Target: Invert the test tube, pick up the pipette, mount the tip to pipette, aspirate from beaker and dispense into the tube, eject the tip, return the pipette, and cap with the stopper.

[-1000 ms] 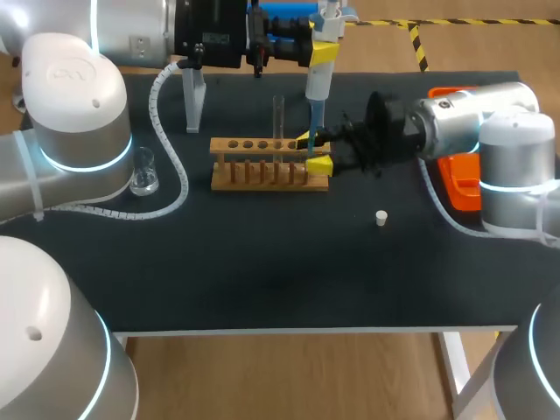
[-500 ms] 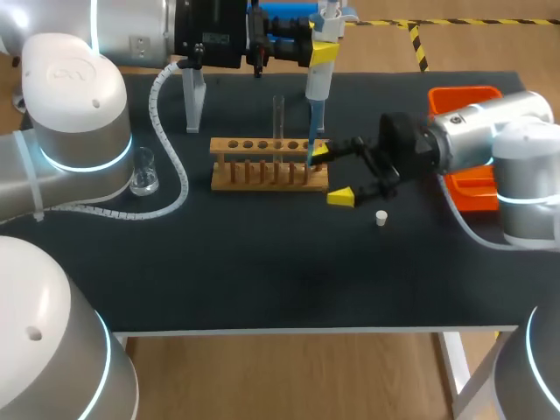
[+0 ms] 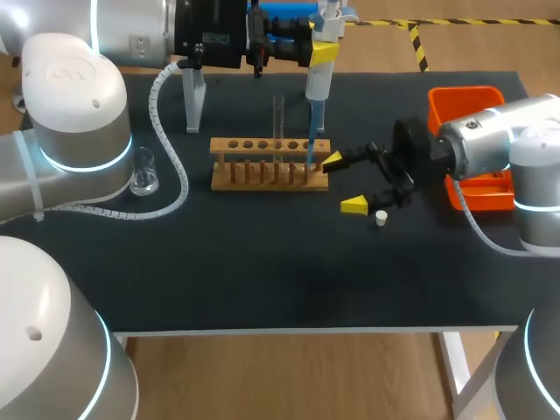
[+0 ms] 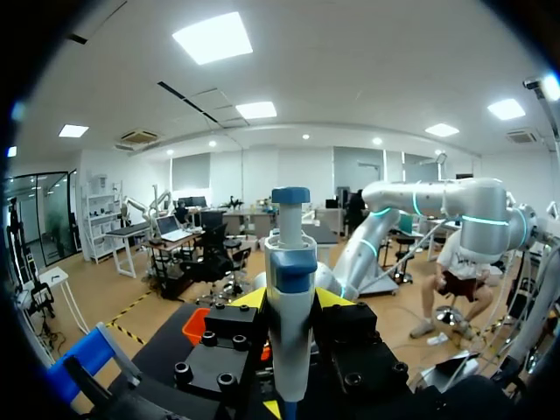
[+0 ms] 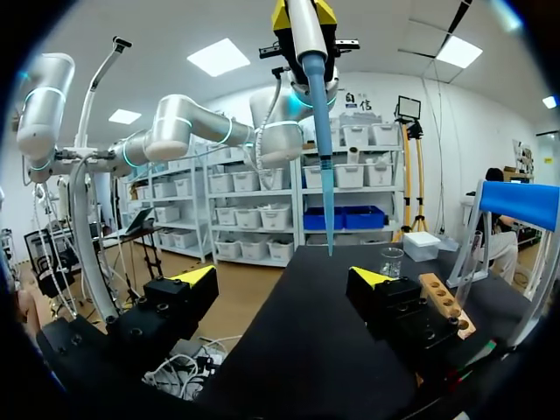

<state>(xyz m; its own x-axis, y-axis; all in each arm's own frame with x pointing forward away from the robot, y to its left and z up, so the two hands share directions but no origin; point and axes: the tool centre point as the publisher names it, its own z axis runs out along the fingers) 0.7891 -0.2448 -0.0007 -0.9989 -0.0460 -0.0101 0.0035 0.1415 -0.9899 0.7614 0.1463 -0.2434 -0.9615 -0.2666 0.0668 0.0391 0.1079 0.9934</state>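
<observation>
Since a second ago the right gripper (image 3: 344, 183) has backed away from the wooden rack (image 3: 269, 163). It was at the rack's right end, close against the blue tip (image 3: 310, 138). Now it sits further right over the dark table (image 3: 262, 262), clear of the rack. Its fingers are spread wide with nothing between them, and the right wrist view confirms this. The left arm, the pipette and the rack are unchanged.

- The left gripper (image 3: 321, 51) is at the far side of the table and clamps the pipette (image 3: 317, 83) upright. In the left wrist view both yellow fingers press the barrel from either side.
- The tip is mounted on the pipette and points down. In the head view its end overlaps the rack's right end. In the right wrist view the end hangs above the table ahead of the open fingers. I cannot tell whether it touches anything.
- The test tube (image 3: 278, 121) stands upright in a rack hole, mouth up, left of the tip.
- The small, clear beaker (image 3: 144, 171) stands on the table well to the left of the rack, near the left arm's cable.
- The white stopper (image 3: 381, 219) lies on the table just beside the right gripper's nearer finger. I cannot tell whether they touch.
- An orange tray (image 3: 464, 98) sits at the table's right edge, partly hidden by the right arm.
</observation>
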